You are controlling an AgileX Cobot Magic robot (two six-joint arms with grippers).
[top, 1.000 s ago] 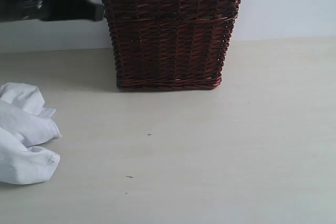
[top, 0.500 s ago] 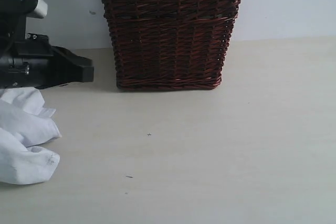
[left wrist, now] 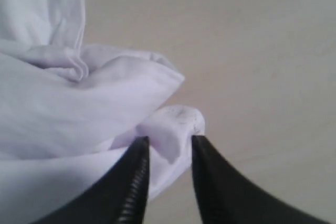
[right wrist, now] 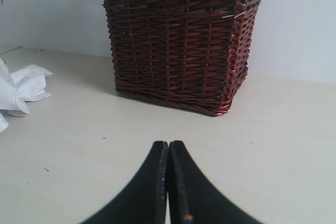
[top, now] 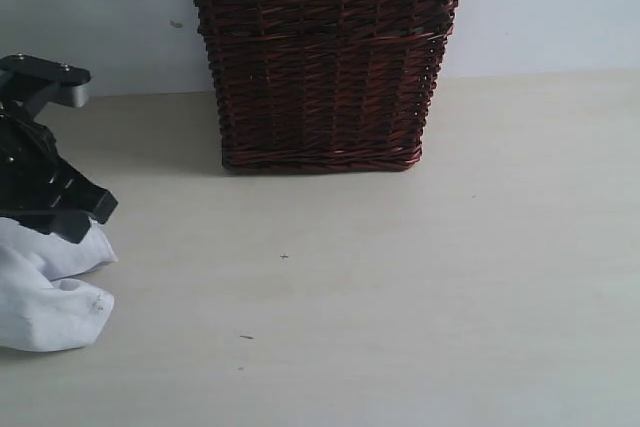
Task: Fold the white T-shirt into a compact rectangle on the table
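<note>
Dropped since half a second ago: the left arm (top: 40, 182), which was reaching level toward the wicker basket (top: 320, 57), is now tipping down at the far left of the exterior view and covering the upper folds of the white T-shirt (top: 45, 297). The shirt's lower folds are lying as before.

- Shirt is sitting crumpled on the table (top: 400, 297), running off the left frame edge. Its rounded right edge is ending well short of the basket.
- Left gripper (left wrist: 168, 142): jaws are standing parted, straddling a small rolled fold of the shirt. The hand is released, not clamping. Bare table is showing just past the fold.
- A faint grey speckled patch is showing on that fold, too small to read.
- Middle ground: a wide stretch of pale table is lying open between shirt and basket and forward to the near edge of the view. Only two tiny dark specks are marking it.
- Basket is standing upright at the back, against the white wall (top: 550, 7), with its top cut off by the frame.
- Right of the basket, the table is running open to the right frame edge.
- Right gripper (right wrist: 168, 142): fingers are pressing together, clenched on nothing, hovering over bare table and facing the basket. The shirt is lying well off to one side in that wrist view.
</note>
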